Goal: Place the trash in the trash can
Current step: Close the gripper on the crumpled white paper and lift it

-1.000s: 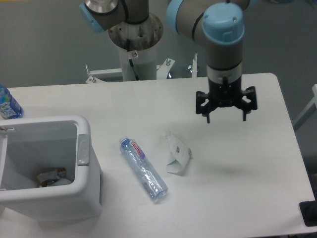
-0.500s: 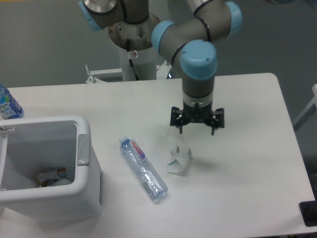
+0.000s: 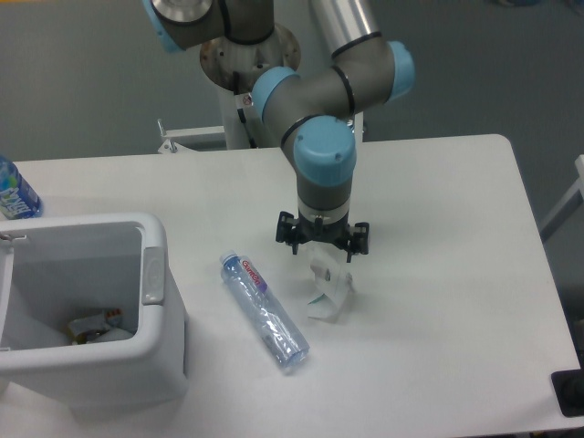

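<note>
A crumpled white paper wrapper (image 3: 329, 290) with a green mark lies on the table at centre. My gripper (image 3: 322, 247) hangs open right over its far end, fingers spread either side. To the left of the wrapper a slim clear plastic bottle (image 3: 263, 313) with a red-and-blue label lies on its side, slanting toward the front. The white trash can (image 3: 151, 274) stands at the front left, open at the top, with some scraps at its bottom.
A stouter bottle (image 3: 15, 192) with a blue-and-green label stands at the left edge, behind the bin. The arm's base column (image 3: 254, 105) rises behind the table's far edge. A dark object (image 3: 570, 392) sits at the front right corner.
My gripper has swept left from the right half of the table and come down over the wrapper. The wrapper, the bottle and the bin have not moved.
</note>
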`<action>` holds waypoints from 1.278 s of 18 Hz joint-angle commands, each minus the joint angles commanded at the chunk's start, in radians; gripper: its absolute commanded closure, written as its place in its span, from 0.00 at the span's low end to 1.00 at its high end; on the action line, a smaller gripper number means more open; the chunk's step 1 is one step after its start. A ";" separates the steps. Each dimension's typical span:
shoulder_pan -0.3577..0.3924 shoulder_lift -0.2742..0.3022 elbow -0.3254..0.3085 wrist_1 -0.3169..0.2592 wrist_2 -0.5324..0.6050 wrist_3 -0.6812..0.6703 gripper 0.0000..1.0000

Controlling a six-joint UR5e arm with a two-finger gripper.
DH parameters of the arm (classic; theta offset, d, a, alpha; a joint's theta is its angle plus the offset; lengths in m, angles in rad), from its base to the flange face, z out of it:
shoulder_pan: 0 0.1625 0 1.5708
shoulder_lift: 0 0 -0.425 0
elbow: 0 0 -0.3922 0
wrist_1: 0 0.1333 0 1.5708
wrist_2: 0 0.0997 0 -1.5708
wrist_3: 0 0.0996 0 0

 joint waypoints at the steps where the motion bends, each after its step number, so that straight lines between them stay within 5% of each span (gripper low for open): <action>1: -0.003 -0.011 0.000 0.012 0.000 0.000 0.00; 3: -0.003 -0.032 0.005 0.028 0.005 -0.002 0.01; 4: -0.003 -0.034 0.011 0.029 0.006 -0.006 0.11; 9: 0.000 -0.032 0.018 0.032 0.017 -0.011 0.80; 11: 0.004 -0.025 0.021 0.029 0.052 -0.011 0.98; 19: 0.106 0.070 0.074 0.015 0.032 -0.008 1.00; 23: 0.184 0.129 0.118 0.015 -0.127 -0.008 1.00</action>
